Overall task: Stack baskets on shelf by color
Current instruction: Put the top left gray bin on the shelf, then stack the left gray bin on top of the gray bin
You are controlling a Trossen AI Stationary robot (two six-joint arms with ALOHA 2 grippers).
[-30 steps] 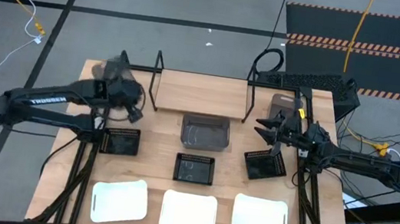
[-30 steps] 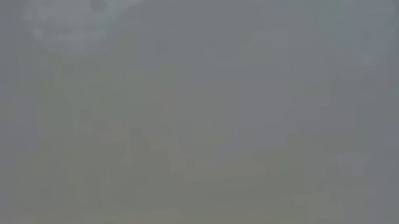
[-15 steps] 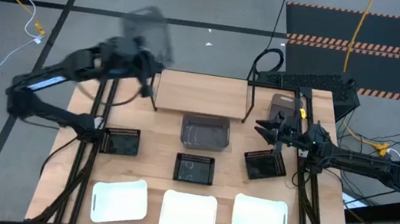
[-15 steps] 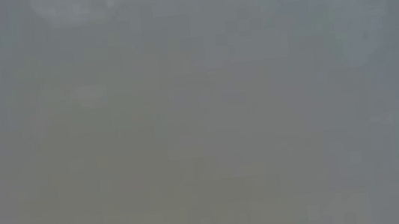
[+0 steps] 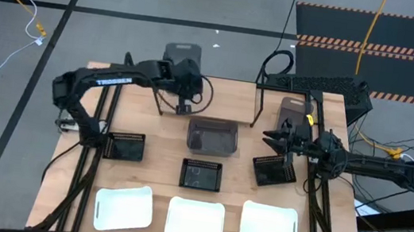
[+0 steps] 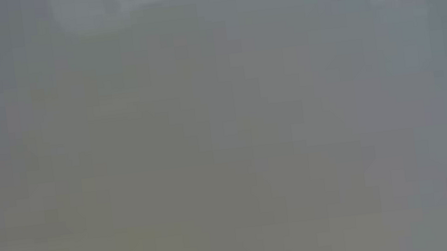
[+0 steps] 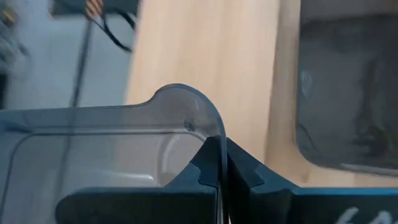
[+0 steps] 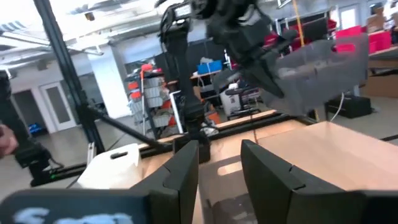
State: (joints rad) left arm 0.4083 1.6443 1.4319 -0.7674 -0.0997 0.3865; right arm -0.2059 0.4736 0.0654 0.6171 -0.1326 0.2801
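Observation:
My left gripper (image 5: pixel 185 71) (image 7: pixel 221 149) is shut on a dark grey solid basket (image 5: pixel 183 53) (image 8: pixel 323 68), raised over the far left end of the shelf (image 5: pixel 209 96). A second grey basket (image 5: pixel 212 135) sits on the table before the shelf. A third (image 5: pixel 294 110) stands right of the shelf. My right gripper (image 5: pixel 270 136) (image 8: pixel 221 158) is open, hovering just beyond a black mesh basket (image 5: pixel 273 170). Two more mesh baskets (image 5: pixel 124 146) (image 5: pixel 202 175) and three white baskets (image 5: pixel 125 205) (image 5: pixel 195 220) (image 5: pixel 269 224) rest on the table. The low view shows only haze. My left gripper pinches the grey basket's wall at its rim (image 7: pixel 214 124), beside a rounded corner, with one finger (image 7: pixel 205 168) on the inner side and the other (image 7: pixel 245 171) on the outer side. The basket is lifted clear and hangs tilted beyond the fingers.
The shelf's thin black rods (image 5: pixel 161 86) (image 5: pixel 257 99) rise at both ends of its wooden board. A keyboard (image 5: pixel 315 84) lies at the table's far right corner. Bare table shows between the rows of baskets.
My left arm has swung up from the table's left side, gone toward the far edge, then right to the shelf's left end, carrying the grey basket lifted all the way. The basket has turned about with the wrist.

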